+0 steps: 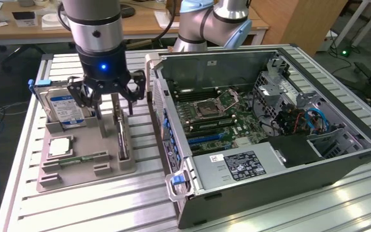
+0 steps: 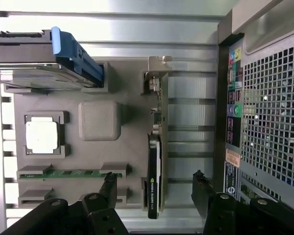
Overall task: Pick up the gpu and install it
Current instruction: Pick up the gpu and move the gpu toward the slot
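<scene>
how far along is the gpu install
Done: nothing yet. The gpu stands on edge in its slot of the grey holder tray, beside the open computer case. In hand: the gripper hangs open over the card, a finger on either side, not gripping it. Left: the lift, and seating it on the motherboard.

The gpu (image 2: 153, 186), upright in the grey holder (image 2: 132, 147) beside the computer case (image 2: 264, 98), bears a green logo and white lettering on its edge, seemingly NVIDIA QUADRO; the following figures and the case's stickers (image 2: 232, 157) are illegible
</scene>
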Tool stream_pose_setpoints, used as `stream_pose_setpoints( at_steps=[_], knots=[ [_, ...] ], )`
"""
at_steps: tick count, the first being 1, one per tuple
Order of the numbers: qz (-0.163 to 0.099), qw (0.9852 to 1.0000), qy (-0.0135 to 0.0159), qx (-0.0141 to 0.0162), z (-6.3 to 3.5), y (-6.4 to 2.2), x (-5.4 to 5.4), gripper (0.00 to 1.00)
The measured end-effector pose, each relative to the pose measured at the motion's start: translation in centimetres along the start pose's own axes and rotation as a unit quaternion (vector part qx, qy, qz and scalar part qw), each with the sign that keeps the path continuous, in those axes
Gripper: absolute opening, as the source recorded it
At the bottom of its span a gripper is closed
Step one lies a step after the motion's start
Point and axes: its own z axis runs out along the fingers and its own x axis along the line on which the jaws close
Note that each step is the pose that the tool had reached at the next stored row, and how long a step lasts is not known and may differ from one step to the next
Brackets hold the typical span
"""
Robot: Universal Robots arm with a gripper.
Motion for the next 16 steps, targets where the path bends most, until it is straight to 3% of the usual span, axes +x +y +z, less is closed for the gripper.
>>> stream_pose_setpoints(
  at_steps=[9, 12, 14, 16],
  knots=[
    [0.000, 1.0000, 0.0000, 0.0076, 0.77, 0.00, -0.2, 0.72],
    [0.000, 0.9999, 0.0000, 0.0122, 1.06, 0.00, -0.3, 0.72],
    [0.000, 0.9999, 0.0000, 0.0173, 1.24, 0.08, -0.4, 0.72],
    [0.000, 0.9998, -0.0001, 0.0193, 1.45, 0.09, -0.5, 0.72]
  ],
)
